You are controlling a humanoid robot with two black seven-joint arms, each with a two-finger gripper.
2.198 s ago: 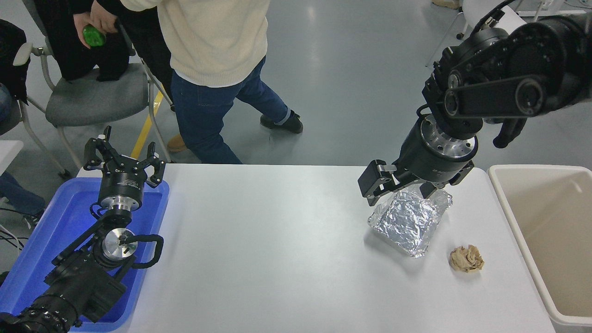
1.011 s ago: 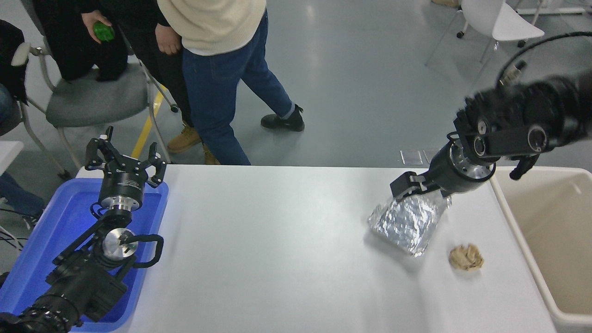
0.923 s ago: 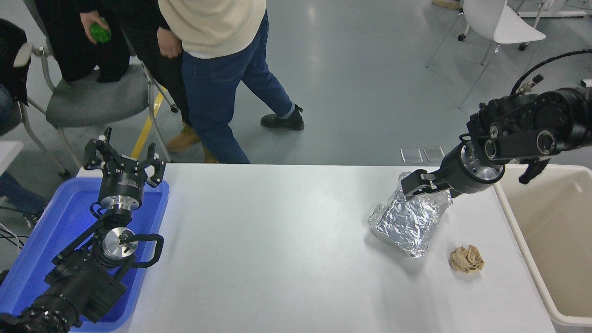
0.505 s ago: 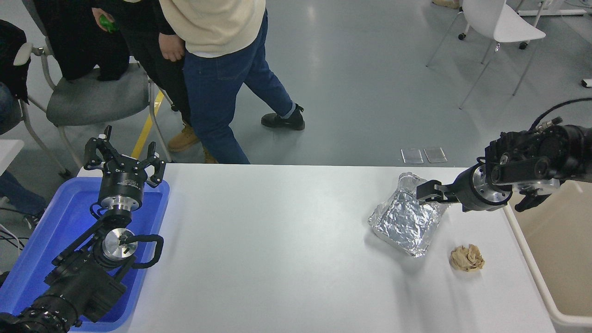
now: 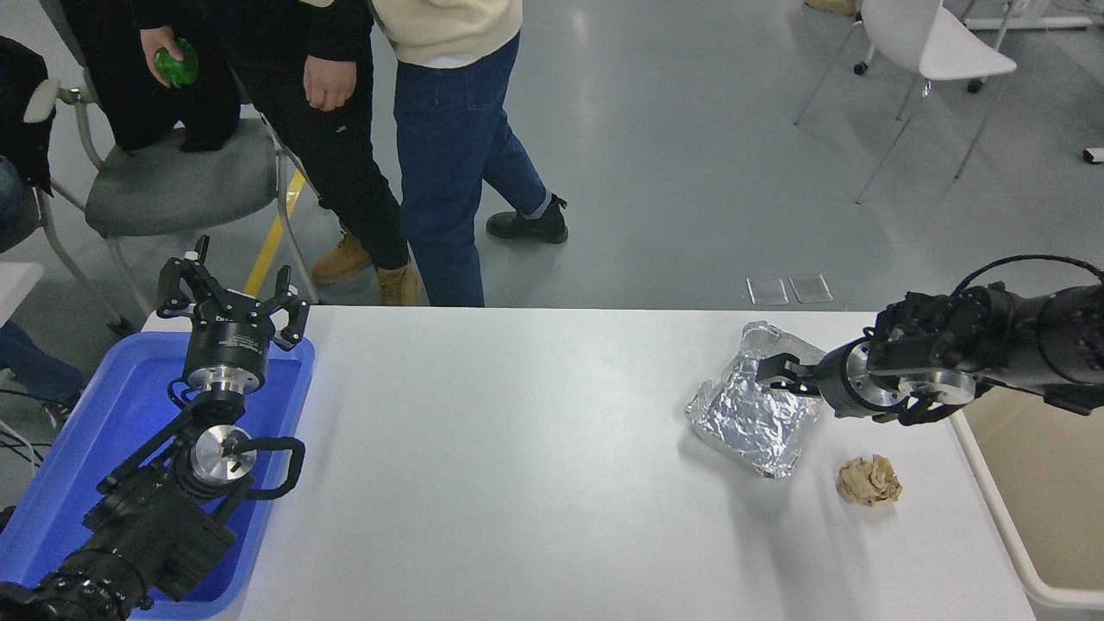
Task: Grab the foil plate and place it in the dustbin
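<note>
The foil plate lies on the white table at the right, silver and crinkled, its far rim bent upward. My right gripper reaches in low and angled steeply down from the right edge. Its fingers are open at the plate's far right rim. The plate's near end rests on the table. The beige dustbin stands off the table's right edge, just behind the right arm. My left gripper is parked open over the blue tray at the lower left.
A crumpled tan paper wad lies on the table just near-right of the plate. The blue tray sits at the table's left edge. Two people stand at the far left side beside a grey chair.
My right arm has swung down from above the plate to a low, steeply downward-pointing pose at its right side. The plate has not visibly changed. The people have shifted right.
</note>
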